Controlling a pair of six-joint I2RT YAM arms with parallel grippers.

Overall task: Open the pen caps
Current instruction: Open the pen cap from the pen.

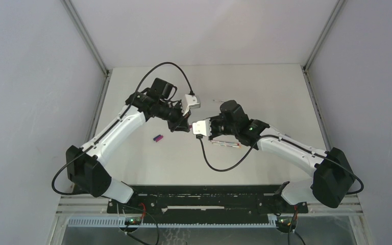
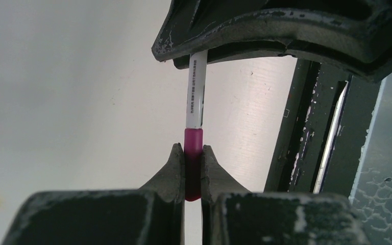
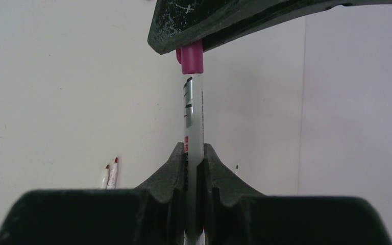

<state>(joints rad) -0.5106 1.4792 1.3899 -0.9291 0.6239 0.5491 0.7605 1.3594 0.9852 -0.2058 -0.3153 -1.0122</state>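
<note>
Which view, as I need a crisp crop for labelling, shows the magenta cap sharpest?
Left wrist: magenta cap crisp, evenly lit, lower half pinched in the left tool. Right wrist: equally sharp, far end hidden behind that tool. Top external: too small.

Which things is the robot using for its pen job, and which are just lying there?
In use: magenta plastic pen cap, pinched by the left gripper; slim white pen barrel, pinched by the right gripper.
Lying about: small purple cap and a magenta one, side by side; loose white pens.
</note>
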